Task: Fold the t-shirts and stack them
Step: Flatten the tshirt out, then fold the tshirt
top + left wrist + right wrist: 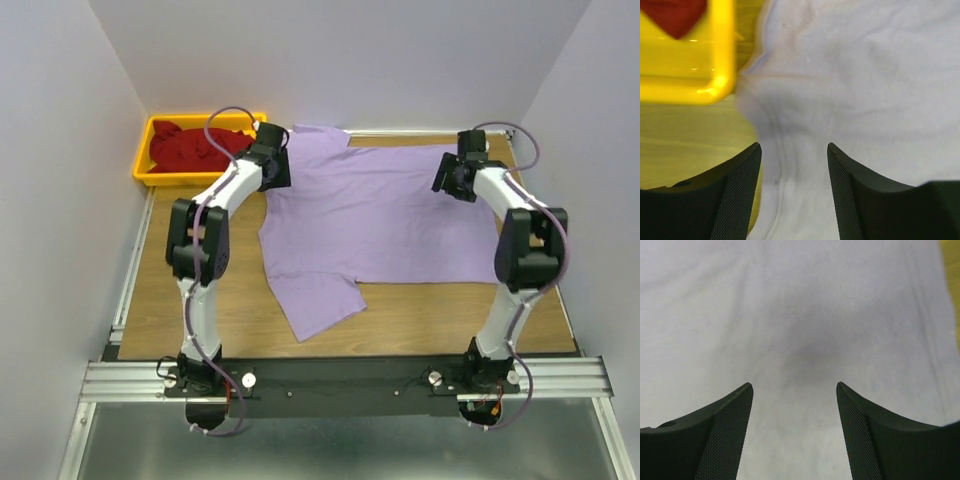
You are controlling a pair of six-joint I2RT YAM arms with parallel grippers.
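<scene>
Top view: a light lavender purple cloth t-shirt is being shown spread flat on a wooden table, a dark red cloth t-shirt bundled in a yellow plastic bin. Left wrist view: the left gripper is being held released over the lavender shirt's edge beside the bin. Right wrist view: the right gripper is being held released over plain cloth; the first fold is judged pending, the far edge needing to be pinched by both.

No text seems readable on the lavender t-shirt or yellow bin.
</scene>
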